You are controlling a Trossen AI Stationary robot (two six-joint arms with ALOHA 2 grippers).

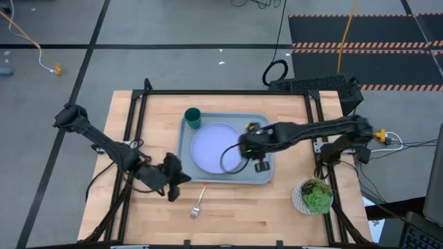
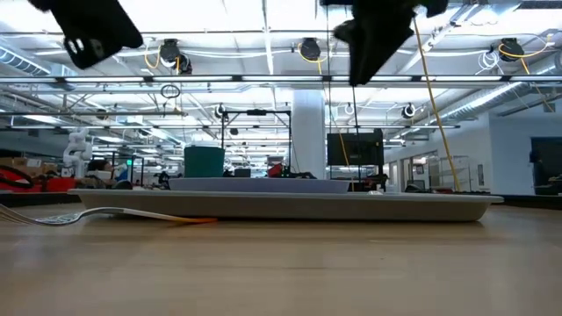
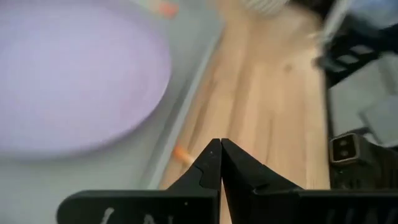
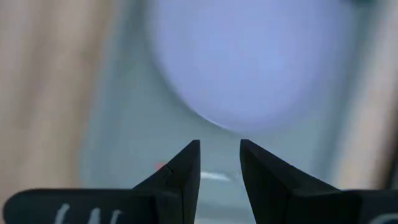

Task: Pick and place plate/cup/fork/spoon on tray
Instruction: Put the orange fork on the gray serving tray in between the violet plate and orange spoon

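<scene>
The grey-blue tray (image 1: 266, 176) lies mid-table. On it rest the lavender plate (image 1: 211, 145) and, at its far left corner, the green cup (image 1: 192, 117). The fork (image 1: 197, 205) lies flat on the table just in front of the tray, with its orange handle (image 3: 181, 154) toward the tray. My left gripper (image 1: 176, 181) is shut and empty above the table, left of the fork. My right gripper (image 4: 219, 149) is open above the tray's right part (image 1: 257, 163), beside the plate (image 4: 261, 62). A blurred silver and orange piece (image 4: 211, 177) on the tray below it may be the spoon.
A white bowl of green leafy stuff (image 1: 315, 196) stands on the table to the right of the tray, near the front. Bare wood lies in front of the tray around the fork (image 2: 53, 216). Black frame rails (image 1: 221, 92) run along the table's far and side edges.
</scene>
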